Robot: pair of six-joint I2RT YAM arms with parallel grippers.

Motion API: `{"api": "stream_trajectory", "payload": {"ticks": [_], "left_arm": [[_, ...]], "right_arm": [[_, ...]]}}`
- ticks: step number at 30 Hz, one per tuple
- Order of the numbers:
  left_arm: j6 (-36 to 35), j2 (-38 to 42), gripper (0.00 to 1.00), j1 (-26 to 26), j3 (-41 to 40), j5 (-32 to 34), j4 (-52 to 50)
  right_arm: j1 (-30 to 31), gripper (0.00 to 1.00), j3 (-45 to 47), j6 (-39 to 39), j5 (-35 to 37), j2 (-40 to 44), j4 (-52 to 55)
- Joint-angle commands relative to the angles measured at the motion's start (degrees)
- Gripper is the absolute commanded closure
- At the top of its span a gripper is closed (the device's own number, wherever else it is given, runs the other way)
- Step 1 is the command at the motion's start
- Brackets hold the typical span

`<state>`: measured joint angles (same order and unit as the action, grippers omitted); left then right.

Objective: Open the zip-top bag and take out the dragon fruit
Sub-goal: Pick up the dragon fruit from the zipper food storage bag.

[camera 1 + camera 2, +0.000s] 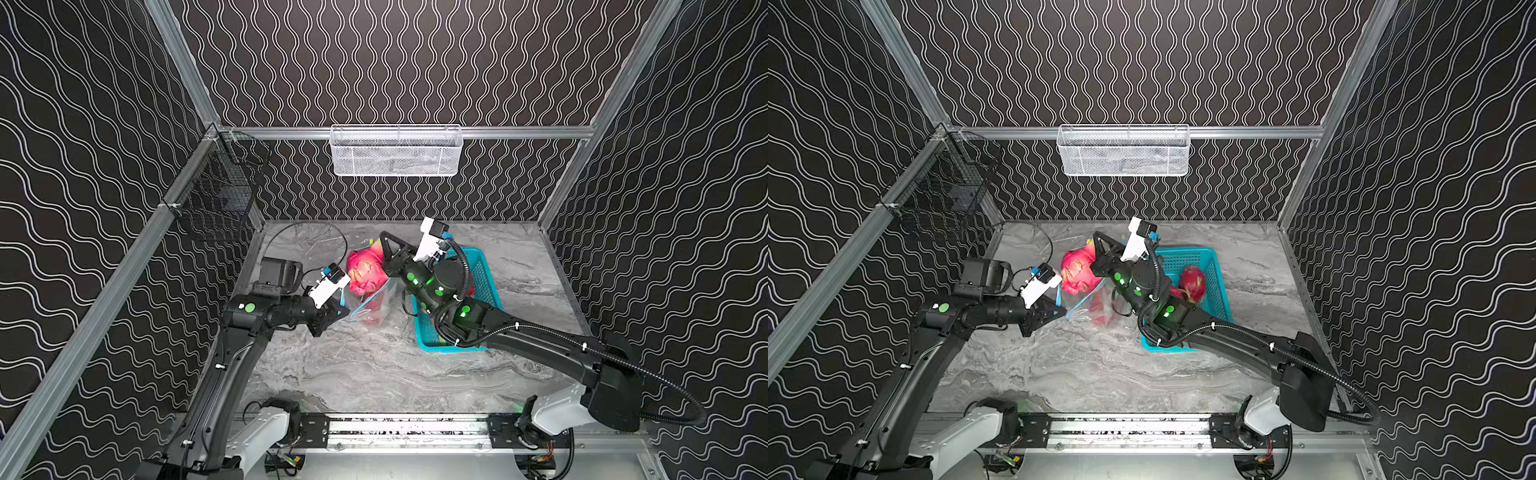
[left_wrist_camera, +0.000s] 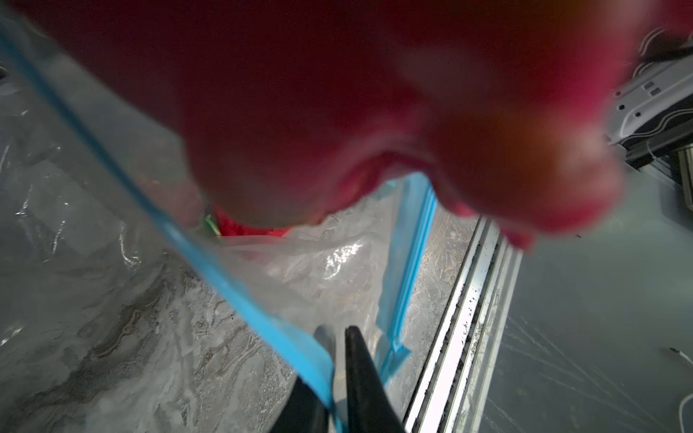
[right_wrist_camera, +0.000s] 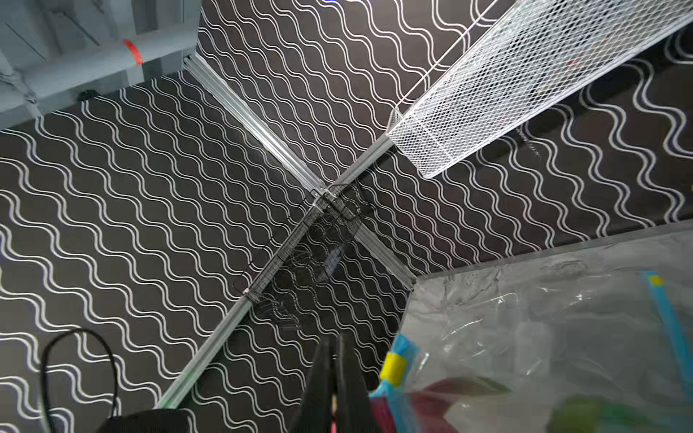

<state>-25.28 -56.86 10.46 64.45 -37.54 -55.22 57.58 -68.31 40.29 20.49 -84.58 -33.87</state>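
Surface point(image 1: 374, 374): grey, marbled; carries the basket.

Basket point(image 1: 484, 266): teal, right of centre, partly under the right arm; holds a second fruit point(image 1: 1192, 282), pink, seen in a top view.

Bag point(image 1: 376, 309): clear plastic with blue zip edges; held up above the surface by the left tool, just left of the basket. Mouth open, with the zip edges spreading in a V away from the left tool.

Dragon fruit point(image 1: 365, 272): pink, sits at the bag's open mouth, between the two tools. Lies just behind the left tool's tip and close against the left side of the right tool; touching or not, cannot tell. Long axis runs front to back, leaning slightly right. Green-tipped end points toward the back wall, rounder end toward the left tool. Shows only as a red blur in the left wrist view. How much is still inside the plastic, cannot tell.

Left tool point(image 1: 345, 311): clamped on the bag's blue zip edge, strip passing between the fingers point(image 2: 356, 367).

Right tool point(image 1: 384, 236): points up and back beside the fruit's green tip. Jaws pressed together and tips bare in the right wrist view; anything pinched lower down, cannot tell.
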Motion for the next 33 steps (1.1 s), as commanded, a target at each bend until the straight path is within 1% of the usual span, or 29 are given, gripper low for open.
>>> {"api": "stream_trajectory", "payload": {"ticks": [1,3,5,7,8,10,12,14,17,20,22,24,27,30,33], "left_arm": [[3.7,0.8,0.99,0.0,-1.2,8.2,6.5],[4.2,0.9,1.00,0.0,-2.0,11.9,9.7],[4.1,0.3,1.00,0.0,-1.7,14.1,11.8],[3.7,-0.5,1.00,0.0,-0.5,15.7,13.6],[3.6,-0.8,1.00,0.0,0.4,15.8,14.2],[3.1,-2.2,1.00,0.0,3.1,14.8,14.4],[3.5,-3.4,1.00,0.0,6.1,12.8,13.9],[4.1,-4.4,1.00,0.0,9.0,8.4,12.4],[4.0,-5.7,1.00,0.0,12.9,-2.1,6.7],[5.4,-5.5,1.00,0.0,14.3,-12.5,3.0],[5.3,-5.3,1.00,0.0,14.6,-16.5,0.8],[7.0,-5.1,1.00,0.0,13.8,-17.5,0.8],[4.0,-5.3,1.00,-0.1,13.5,-16.7,-2.5],[3.3,-4.9,1.00,-0.1,11.8,-11.1,-2.0],[1.5,-4.3,1.00,-0.3,10.3,-6.3,-1.6]], "right_arm": [[-0.5,1.00,-2.7,4.6,-7.5,2.1,-4.6],[-1.8,1.00,-4.7,6.6,-14.3,3.0,-2.3],[-4.4,1.00,-6.5,10.9,-23.7,3.4,-0.9],[-6.9,1.00,-9.0,14.6,-34.9,3.0,0.5],[-7.6,1.00,-9.8,15.9,-39.6,2.8,1.1],[-8.9,1.00,-12.2,18.9,-51.4,1.1,1.3],[-9.4,1.00,-11.8,21.8,-58.4,0.5,0.5],[-9.7,1.00,-8.9,22.9,-60.3,1.6,-0.7],[-10.8,1.00,-4.3,22.2,-58.5,4.4,-0.3],[-12.4,1.00,-1.2,21.6,-55.7,6.5,0.0],[-13.1,1.00,-0.9,21.3,-55.4,6.4,0.2],[-13.7,1.00,-1.2,22.3,-57.2,5.0,-1.4],[-14.3,1.00,-1.8,23.3,-59.3,3.4,-4.3],[-14.8,1.00,-4.6,23.5,-62.2,2.2,-5.8],[-16.5,1.00,-7.4,21.1,-62.7,3.3,-2.0]]}}
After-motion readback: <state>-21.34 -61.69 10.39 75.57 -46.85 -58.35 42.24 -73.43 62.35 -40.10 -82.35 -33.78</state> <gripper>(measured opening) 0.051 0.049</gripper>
